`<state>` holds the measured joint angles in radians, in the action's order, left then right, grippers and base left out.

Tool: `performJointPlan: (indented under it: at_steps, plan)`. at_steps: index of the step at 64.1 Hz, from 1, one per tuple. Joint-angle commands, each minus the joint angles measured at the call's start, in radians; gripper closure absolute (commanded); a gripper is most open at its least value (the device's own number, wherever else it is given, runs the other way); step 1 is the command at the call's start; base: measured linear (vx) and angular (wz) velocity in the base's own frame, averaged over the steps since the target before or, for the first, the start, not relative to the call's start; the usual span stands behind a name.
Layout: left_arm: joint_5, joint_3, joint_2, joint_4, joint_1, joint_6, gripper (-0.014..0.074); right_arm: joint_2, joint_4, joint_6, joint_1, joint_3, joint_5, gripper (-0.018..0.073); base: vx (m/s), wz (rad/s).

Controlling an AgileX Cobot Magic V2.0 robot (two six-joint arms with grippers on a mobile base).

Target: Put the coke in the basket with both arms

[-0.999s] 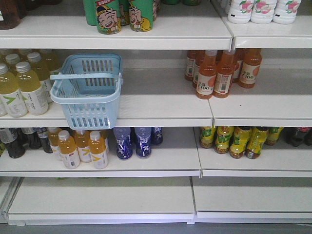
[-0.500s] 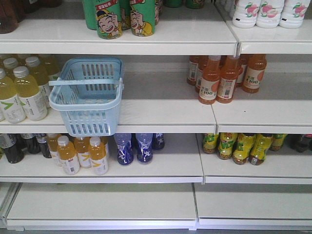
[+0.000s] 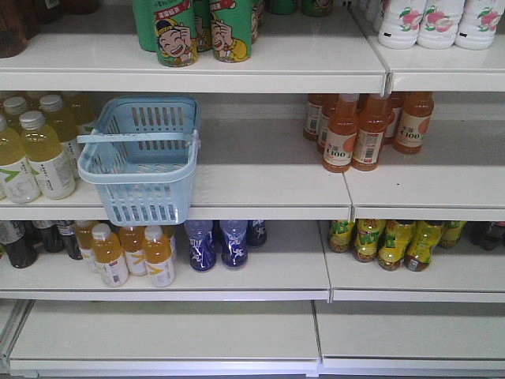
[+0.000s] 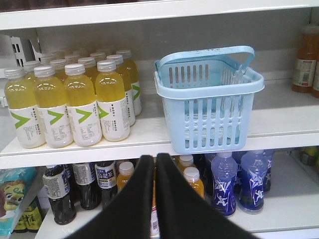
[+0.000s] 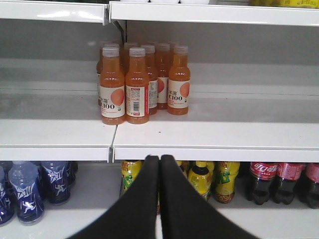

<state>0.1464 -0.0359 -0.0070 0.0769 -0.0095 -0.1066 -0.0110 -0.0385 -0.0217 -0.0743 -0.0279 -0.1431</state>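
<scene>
Search step: both arms' black jaws were closed, empty; slotted light-blue plastic basket [image 3: 146,201] sat empty (red-labelled coke bottles in view). Next: pick one.

Basket [image 3: 138,162]: light blue, slotted sides. Left bottles [image 3: 43,158]: yellow drink, white labels with green chevrons. Right bottles [image 3: 339,142]: orange, white labels with orange discs. Lower bottles [image 3: 201,245]: blue, white figures. Top-shelf cans [image 3: 175,31]: green, cartoon faces. Shelves [image 3: 260,181]: white.

Left hand [image 4: 154,159] closed, fingers pressed together, pointing 12 o'clock. Right hand [image 5: 159,159] likewise, tips touching.
</scene>
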Motion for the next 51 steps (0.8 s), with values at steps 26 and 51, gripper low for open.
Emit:
performJointPlan:
  at_steps: [26, 51]
  plan:
    - [-0.082, 0.034, -0.02, -0.004, 0.002, 0.002, 0.0604, -0.012, -0.003, -0.003, -0.003, -0.008, 0.077, 0.0569, 0.0, 0.0]
    - [-0.083, 0.034, -0.02, -0.004, 0.002, 0.002, 0.0604, -0.012, -0.003, -0.003, -0.003, -0.008, 0.077, 0.0569, 0.0, 0.0]
